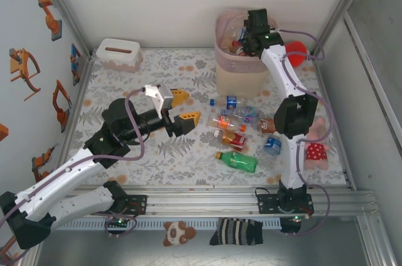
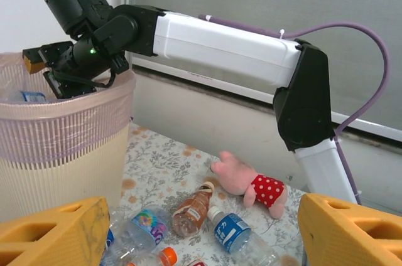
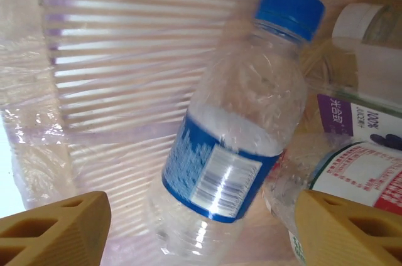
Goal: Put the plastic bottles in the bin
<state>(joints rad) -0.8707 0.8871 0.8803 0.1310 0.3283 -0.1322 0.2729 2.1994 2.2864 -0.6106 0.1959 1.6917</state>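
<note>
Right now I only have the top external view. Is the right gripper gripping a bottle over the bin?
Observer: No. In the right wrist view the right gripper is open. A blue-capped bottle shows between its fingers, touching neither.
Operator: Anything beneath it?
Observer: More bottles inside the bin: a white-capped bottle and a red-printed bottle.
Operator: How high is that gripper?
Observer: From the left wrist view, about level with the bin's rim, over its mouth.
</note>
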